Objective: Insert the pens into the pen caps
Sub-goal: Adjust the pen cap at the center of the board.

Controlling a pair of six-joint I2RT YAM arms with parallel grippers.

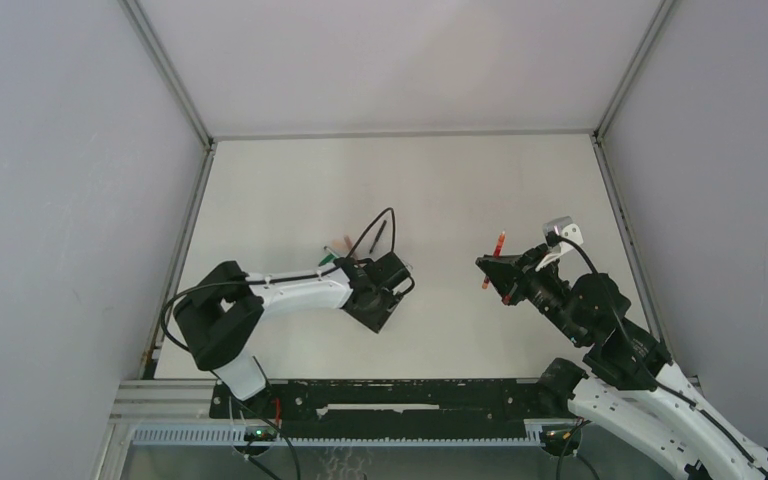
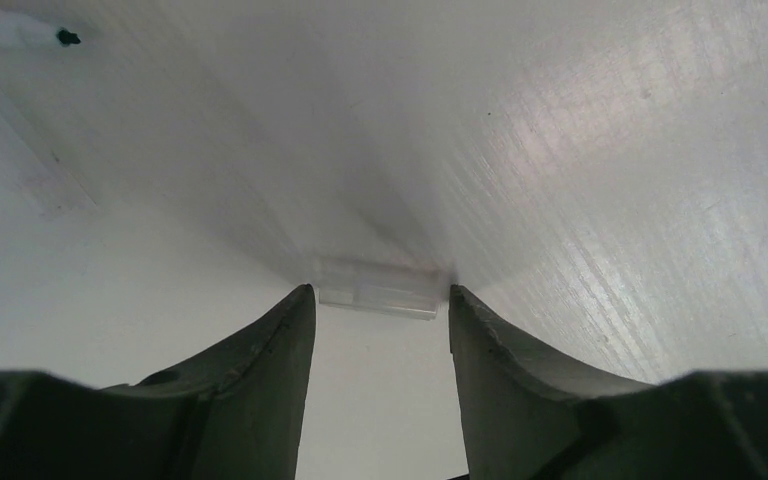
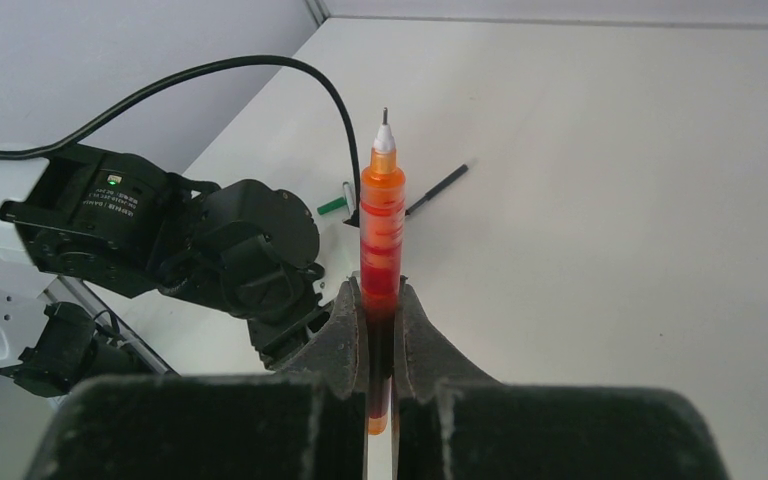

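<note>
Only a white-printed label (image 3: 120, 187) on the left arm's black housing (image 3: 70, 235) is seen, too small to be read. A glossy orange-red pen (image 3: 381, 230) is clamped tip-up by the right gripper (image 3: 380, 325) above the matte white table (image 3: 610, 200), with a black pen (image 3: 440, 188) and a green pen (image 3: 332, 206) lying beyond. A translucent cap (image 2: 375, 285) is flanked by the parted fingers of the left gripper (image 2: 382, 298); whether it is pinched cannot be told.

White table (image 1: 460, 180); pale grey walls (image 1: 60, 200) around.
</note>
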